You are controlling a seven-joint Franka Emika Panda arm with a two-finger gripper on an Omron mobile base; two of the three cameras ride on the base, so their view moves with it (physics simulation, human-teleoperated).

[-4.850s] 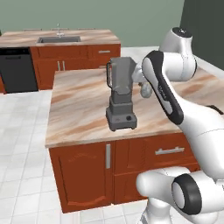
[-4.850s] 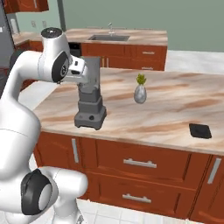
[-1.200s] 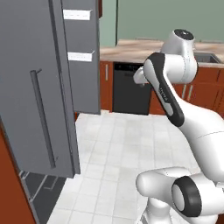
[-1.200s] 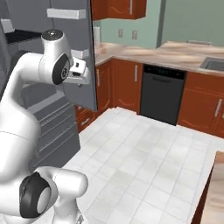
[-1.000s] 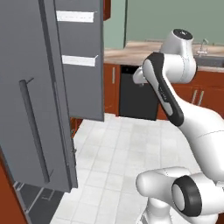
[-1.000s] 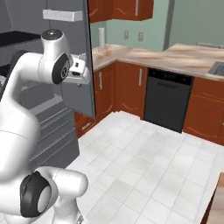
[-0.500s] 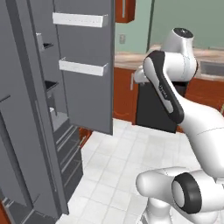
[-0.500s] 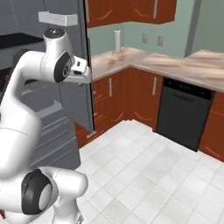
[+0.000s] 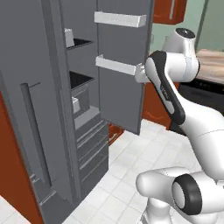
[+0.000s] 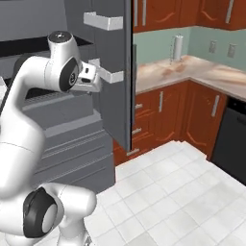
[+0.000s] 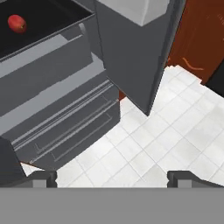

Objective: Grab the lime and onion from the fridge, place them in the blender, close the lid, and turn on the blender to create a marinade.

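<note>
Fridge (image 9: 52,109), one door swung open; black-walled shelves exposed between the closed door with its long bar handle (image 9: 35,140) and the open door (image 9: 124,65); open door stands edge-on just beside the arm, its white bins (image 9: 120,19) jutting toward the shelf side, narrowing the way in; onion (image 11: 16,23) on a dark shelf, bare shelf around it, nothing in front; drawer fronts (image 11: 65,127) project below that shelf; claw (image 11: 111,177) spread wide, well back from the shelves, open air ahead; white tile floor (image 10: 182,192) bare; corner desk (image 10: 192,69) and dark dishwasher (image 10: 230,139) well off to the side.
</note>
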